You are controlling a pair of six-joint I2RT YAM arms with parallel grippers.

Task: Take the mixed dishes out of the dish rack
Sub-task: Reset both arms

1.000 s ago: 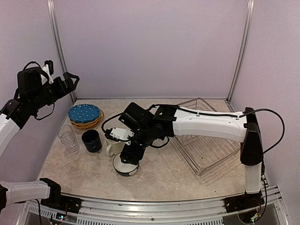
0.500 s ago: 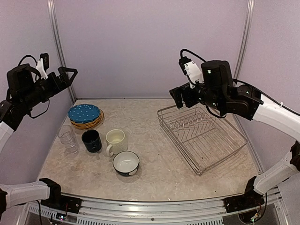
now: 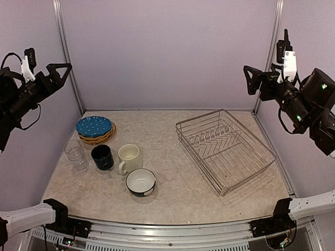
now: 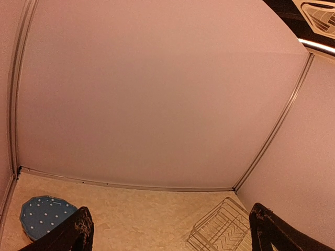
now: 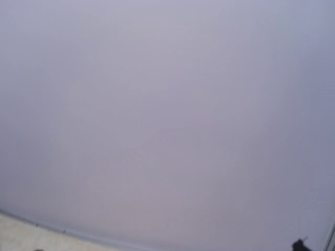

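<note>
Silver rack (image 3: 226,148) 1 | navy mug (image 3: 102,157) 1 | cream mug (image 3: 129,157) 1 | bowl (image 3: 141,182) 1

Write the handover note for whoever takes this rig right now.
Open, empty and raised above the table: left tool, right tool.
Empty dish rack sits on the right.
On the left side: blue dotted plate atop orange plates, clear glasses, navy mug, cream mug, bowl.
Done: unloading looks finished. Remaining: nothing visible.
</note>
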